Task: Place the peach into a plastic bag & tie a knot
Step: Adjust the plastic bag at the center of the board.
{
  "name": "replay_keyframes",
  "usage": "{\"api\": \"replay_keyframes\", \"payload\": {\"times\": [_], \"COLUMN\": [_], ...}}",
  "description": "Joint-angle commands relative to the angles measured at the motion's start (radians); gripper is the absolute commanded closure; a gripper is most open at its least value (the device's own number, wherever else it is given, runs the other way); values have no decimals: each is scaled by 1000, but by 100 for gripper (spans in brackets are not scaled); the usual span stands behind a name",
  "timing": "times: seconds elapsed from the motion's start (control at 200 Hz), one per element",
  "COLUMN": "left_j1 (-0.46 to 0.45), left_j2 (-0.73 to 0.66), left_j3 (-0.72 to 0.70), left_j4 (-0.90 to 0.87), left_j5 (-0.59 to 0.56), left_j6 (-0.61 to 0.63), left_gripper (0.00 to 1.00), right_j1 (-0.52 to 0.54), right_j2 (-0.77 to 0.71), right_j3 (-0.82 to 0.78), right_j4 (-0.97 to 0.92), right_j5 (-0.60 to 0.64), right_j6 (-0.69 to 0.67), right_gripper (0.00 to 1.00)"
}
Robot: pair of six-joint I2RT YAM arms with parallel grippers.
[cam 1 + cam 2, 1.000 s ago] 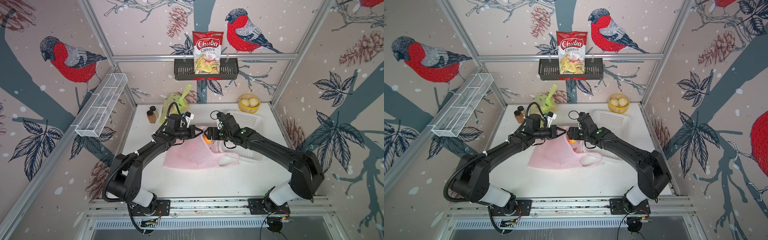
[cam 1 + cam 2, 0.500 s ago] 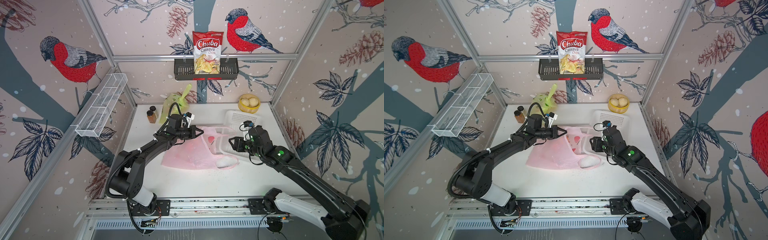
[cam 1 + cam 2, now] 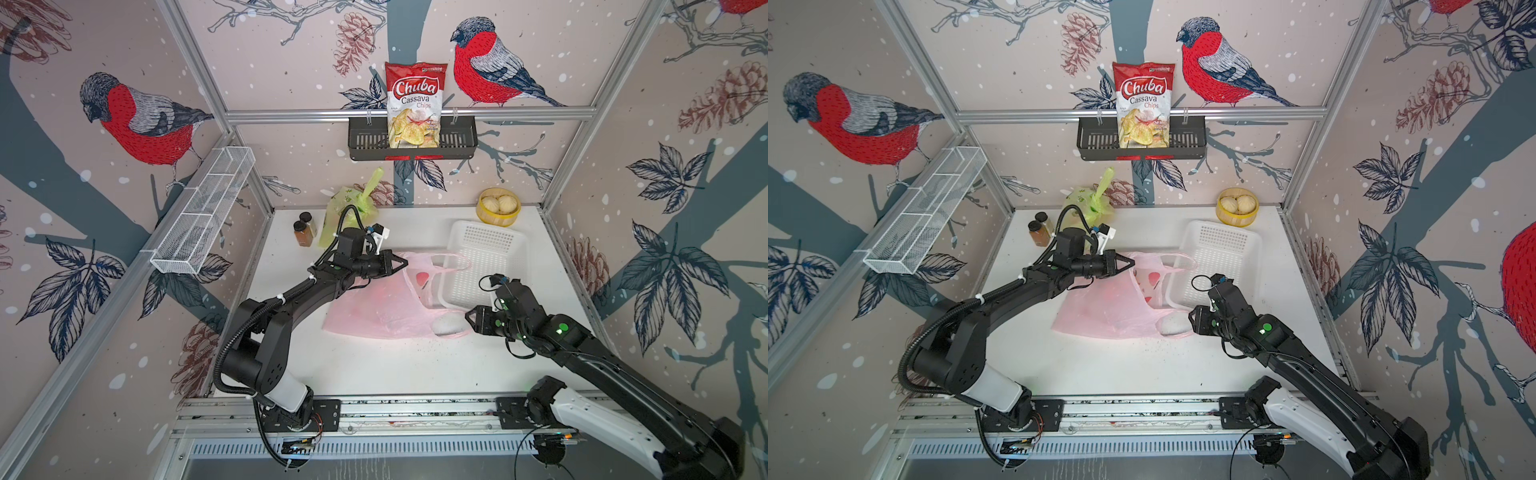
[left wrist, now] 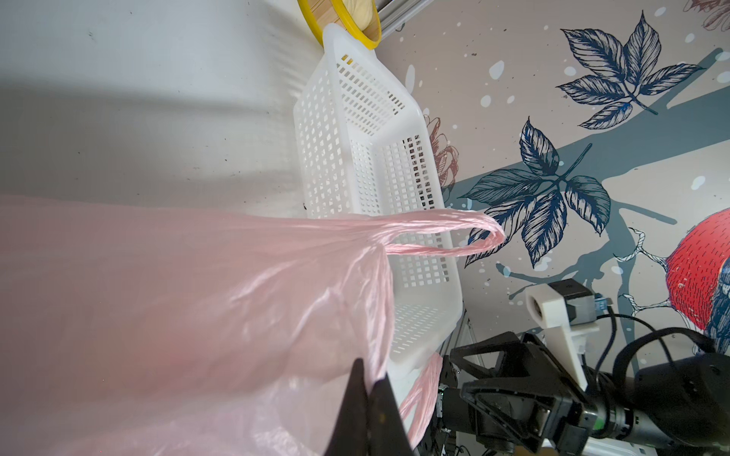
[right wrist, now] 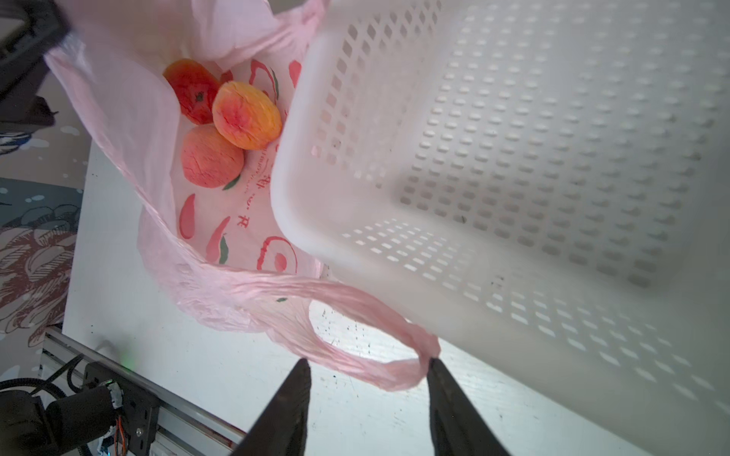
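A pink plastic bag (image 3: pixel 374 303) (image 3: pixel 1100 307) lies mid-table with its mouth against a white basket (image 3: pixel 486 266). My left gripper (image 3: pixel 405 264) (image 4: pixel 365 371) is shut on the bag's far rim and holds it raised. In the right wrist view a peach (image 5: pixel 245 115) rests inside the bag (image 5: pixel 126 118) with two other reddish fruits. My right gripper (image 3: pixel 468 319) (image 5: pixel 368 361) is open at the bag's near right corner. The near handle loop (image 5: pixel 395 323) stands up off the table at its tips, its end touching one fingertip.
The white basket (image 3: pixel 1219 257) (image 5: pixel 513 158) sits at the right. A yellow steamer with buns (image 3: pixel 498 206) stands at the back right. Two spice jars (image 3: pixel 303 232) and a green bag (image 3: pixel 353 203) are at the back left. A black shelf (image 3: pixel 461 137) holds a chips packet.
My right gripper has drawn back from the bag's mouth to the near handle, jaws narrower. The fruit it carried now lies in the bag. The left gripper stays put.
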Motion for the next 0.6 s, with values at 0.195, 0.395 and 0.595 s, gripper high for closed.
{"api": "replay_keyframes", "payload": {"times": [0.195,0.395,0.595], "left_j1": [1,0,-1], "left_j2": [-6,-7,-9], "left_j3": [11,10,8], "left_j4": [29,29,25], "left_j5": [4,6,9], "left_j6": [-8,-8,-7], "left_gripper": [100,100,100], "right_j1": [7,-14,-56], "right_j2": [35,92,130], "right_j3": [-58,-51,-34], "right_j4": [77,150,180], "right_j5": [30,66,62], "right_j6": [35,21,-5], "right_gripper": [48,55,70]}}
